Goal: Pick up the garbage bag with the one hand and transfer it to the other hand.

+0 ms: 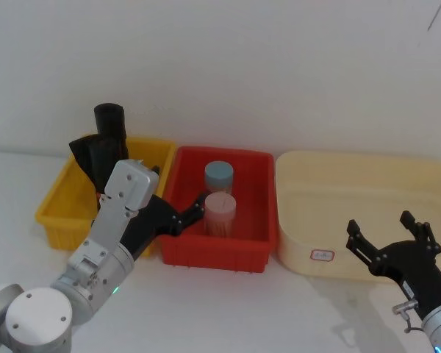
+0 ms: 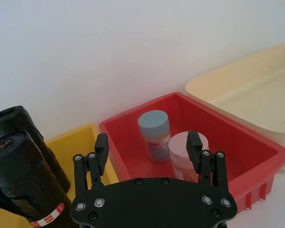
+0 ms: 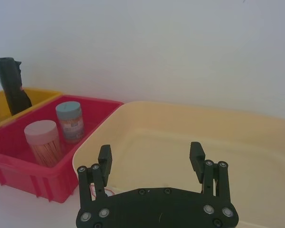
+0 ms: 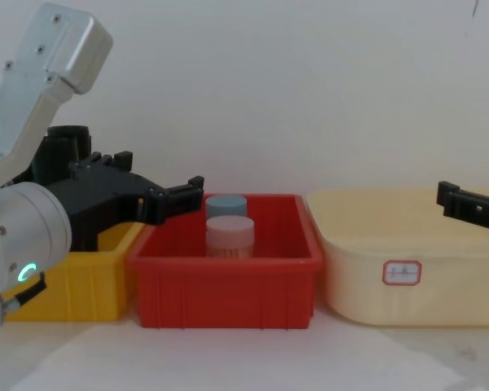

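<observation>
The cream tub (image 1: 294, 220) sits at the table's (image 1: 228, 309) right end, the red bin (image 1: 213, 254) at its middle and the yellow bin (image 1: 55, 213) at its left. The left end effector (image 2: 148, 142) hovers, fingers spread, where the yellow and red bins meet. The right end effector (image 1: 380, 224), also spread, hangs at the tub's front. The garbage bag (image 2: 23, 175) stands in the yellow bin, apart from both.
</observation>
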You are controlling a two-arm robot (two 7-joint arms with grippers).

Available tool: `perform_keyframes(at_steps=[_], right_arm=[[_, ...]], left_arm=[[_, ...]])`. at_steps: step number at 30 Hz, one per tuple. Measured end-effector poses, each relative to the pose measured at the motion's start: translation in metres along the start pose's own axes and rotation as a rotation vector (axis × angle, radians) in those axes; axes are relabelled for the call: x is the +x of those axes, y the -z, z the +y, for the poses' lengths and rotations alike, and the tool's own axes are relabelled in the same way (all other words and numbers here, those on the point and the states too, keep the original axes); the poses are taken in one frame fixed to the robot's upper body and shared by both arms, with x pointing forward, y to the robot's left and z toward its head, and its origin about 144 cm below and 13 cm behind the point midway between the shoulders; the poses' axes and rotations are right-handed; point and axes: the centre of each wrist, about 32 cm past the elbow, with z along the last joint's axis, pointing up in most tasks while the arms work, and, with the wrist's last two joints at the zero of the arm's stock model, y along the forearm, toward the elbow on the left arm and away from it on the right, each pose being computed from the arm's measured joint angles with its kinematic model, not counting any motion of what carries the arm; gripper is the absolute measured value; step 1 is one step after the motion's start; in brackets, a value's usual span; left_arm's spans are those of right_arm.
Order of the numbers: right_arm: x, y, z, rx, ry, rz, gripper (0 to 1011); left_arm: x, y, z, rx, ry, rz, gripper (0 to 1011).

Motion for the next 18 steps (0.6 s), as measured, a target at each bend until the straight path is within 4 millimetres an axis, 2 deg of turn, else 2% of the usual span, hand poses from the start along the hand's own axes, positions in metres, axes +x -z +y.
perform_keyframes(at_steps=[18], right_arm=[[0.0, 0.0, 0.0, 0.0, 0.0, 0.0, 1000]], left_arm=[[0.0, 0.0, 0.0, 0.0, 0.0, 0.0, 1001]])
